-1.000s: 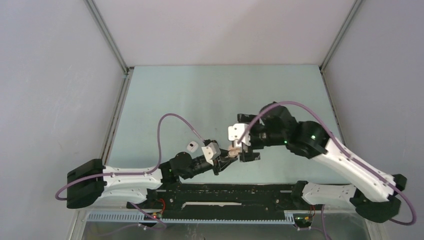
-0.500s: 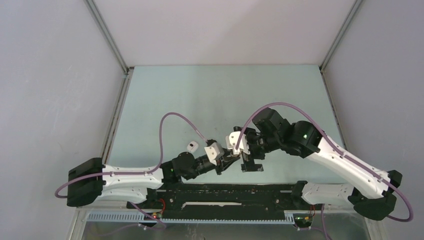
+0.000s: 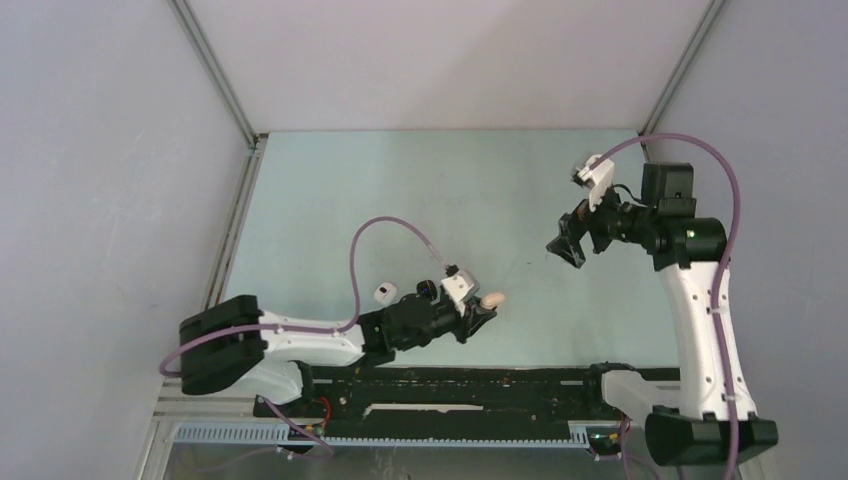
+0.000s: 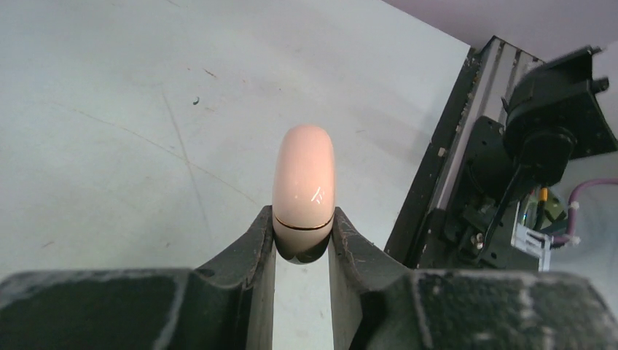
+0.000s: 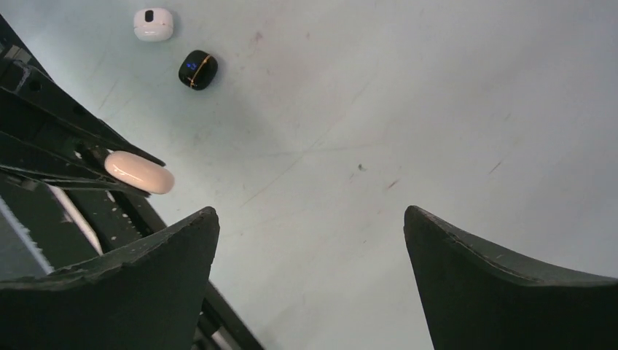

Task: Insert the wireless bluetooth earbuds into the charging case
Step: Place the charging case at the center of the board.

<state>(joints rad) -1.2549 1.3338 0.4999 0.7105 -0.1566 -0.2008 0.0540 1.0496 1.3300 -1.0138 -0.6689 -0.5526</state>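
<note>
Our left gripper (image 4: 304, 227) is clamped on just the tail of the shut pink case (image 4: 304, 175), and the right gripper (image 5: 310, 213) hangs wide open, well apart. We worry that the slick shell squirts out of such a shallow pinch.

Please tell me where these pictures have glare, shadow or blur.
Left wrist view: a small bright glare on the pink case, which is in sharp focus in the grip of the left end effector. Right wrist view: even light, a faint shadow beside the black case; the open right end effector is dark, with little detail. Top external view: diffuse light, no strong glare.
</note>
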